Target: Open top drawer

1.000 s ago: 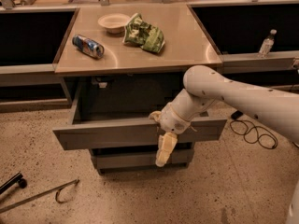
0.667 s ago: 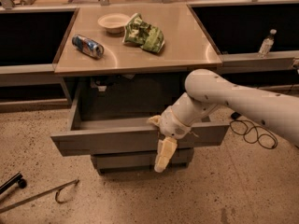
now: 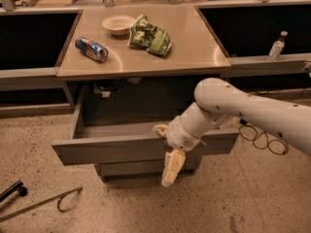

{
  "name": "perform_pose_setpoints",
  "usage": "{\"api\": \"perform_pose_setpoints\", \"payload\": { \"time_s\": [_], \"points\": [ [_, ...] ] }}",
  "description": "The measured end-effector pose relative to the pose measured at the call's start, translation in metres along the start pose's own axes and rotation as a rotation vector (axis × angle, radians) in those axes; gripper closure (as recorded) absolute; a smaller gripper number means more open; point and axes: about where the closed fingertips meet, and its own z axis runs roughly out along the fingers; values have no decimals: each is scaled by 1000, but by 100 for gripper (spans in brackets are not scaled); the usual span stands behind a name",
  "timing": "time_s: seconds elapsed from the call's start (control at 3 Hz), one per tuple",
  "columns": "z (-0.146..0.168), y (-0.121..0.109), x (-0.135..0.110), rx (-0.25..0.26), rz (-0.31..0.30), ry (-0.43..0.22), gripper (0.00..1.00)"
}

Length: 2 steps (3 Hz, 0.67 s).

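**Top drawer well out: risks and contents**

Floor, nearest: a thin hooked rod [image 3: 53, 202] lies left of the cabinet, well apart from the arm. A loop of cable [image 3: 257, 135] lies on the right, below the forearm.

Claw [image 3: 168, 154]: at the front panel of the top drawer [image 3: 112, 149], right of centre, reaching over the panel's upper edge and hanging down its face. It is apart, not together. Cannot tell whether it is clamped on the panel.

Top drawer: extended far out from under the surface [image 3: 194, 47]. A narrower drawer front [image 3: 131, 168] below it is flush and closed. Judged nearly or fully done.

Risks (judgement):
- The front has no handle, so the hold depends on the top edge. A downward or angled pull could let the claw slip off.
- Pulling further could hit the end of travel and jolt or drag the cabinet. The can [image 3: 91, 48], lying on its side, could then roll.

Containers: the drawer tray shows a few white and dark items at its back left, with its front strip hidden behind the panel. The pale bowl [image 3: 118, 24] shows nothing inside. A crumpled green bag [image 3: 149, 35] lies just beside the bowl. Far right, a bottle [image 3: 277, 45] stands on a ledge.
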Motion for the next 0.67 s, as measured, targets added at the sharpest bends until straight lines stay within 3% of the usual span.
{"api": "perform_pose_setpoints", "payload": {
  "time_s": [0.33, 0.67],
  "points": [
    [-12, 33, -18, 52, -9, -41, 0],
    [-30, 104, 2, 58, 63, -11, 0]
  ]
}}
